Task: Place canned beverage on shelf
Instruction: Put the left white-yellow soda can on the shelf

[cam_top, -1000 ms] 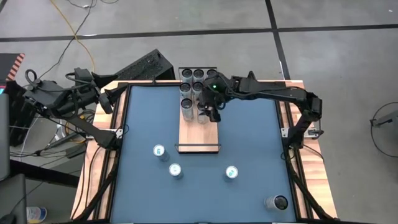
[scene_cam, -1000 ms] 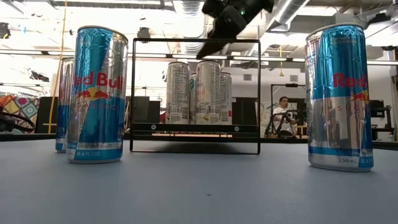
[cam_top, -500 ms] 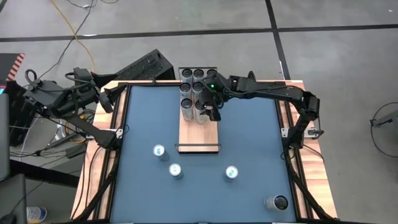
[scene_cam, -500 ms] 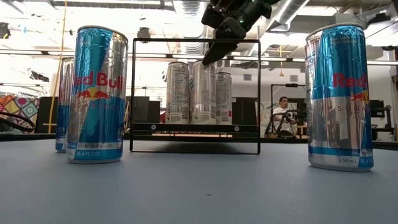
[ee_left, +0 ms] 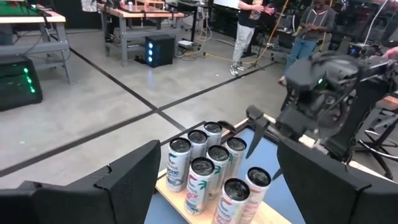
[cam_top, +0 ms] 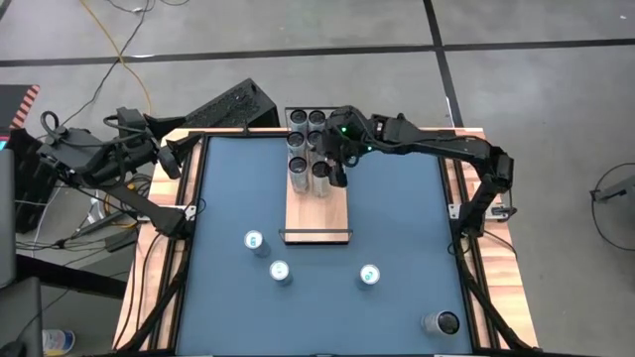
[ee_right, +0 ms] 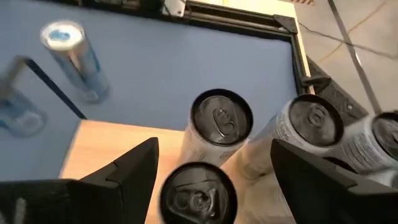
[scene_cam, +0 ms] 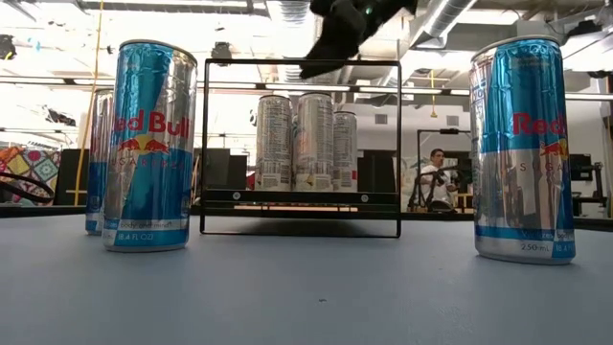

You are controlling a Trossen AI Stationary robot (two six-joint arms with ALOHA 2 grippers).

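A workshop with a grey concrete floor surrounds a blue table (cam_top: 397, 228) edged with wooden strips; in the low view a seated person (scene_cam: 437, 175) shows far behind the table. The shelf (cam_top: 317, 213), a long light-wood board with black rails at its short ends, lies on the far middle of the table. A cluster of 8 silver cans (cam_top: 310, 149) stands upright on its far half; its near half is bare. The right gripper (cam_top: 337, 175) hangs just above the right side of this cluster, jaws wide and holding nothing; in the right wrist view its dark fingers (ee_right: 134, 171) flank the can tops without touching them. The left gripper (cam_top: 177, 161) rests at the far left corner of the table, jaws wide and empty. 3 blue-and-silver cans stand upright on the near table, off the shelf: the left can (cam_top: 255, 241), the middle can (cam_top: 280, 271) just beside it, and the right can (cam_top: 369, 275) well apart. A silver can with a black top sits at the near right corner.
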